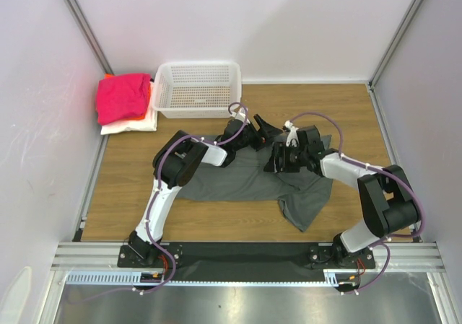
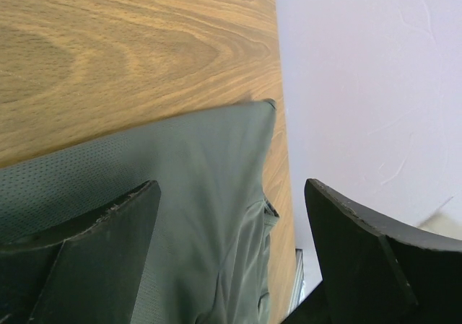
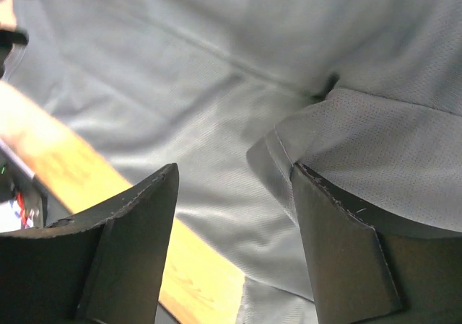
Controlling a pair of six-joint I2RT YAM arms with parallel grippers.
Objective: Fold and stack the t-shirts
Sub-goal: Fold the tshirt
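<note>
Both my jaws open above grey t-shirt [image 1: 245, 183], gripping nothing.
Shirt runs left-right; right jaws over its fold, left jaws at far edge.

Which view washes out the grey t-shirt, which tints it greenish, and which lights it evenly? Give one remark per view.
Top external: even light, the grey t-shirt looks dark, only faint shadows. Left wrist: t-shirt tinted greenish, table grain sharp. Right wrist: t-shirt washed out to a pale bluish grey.
</note>
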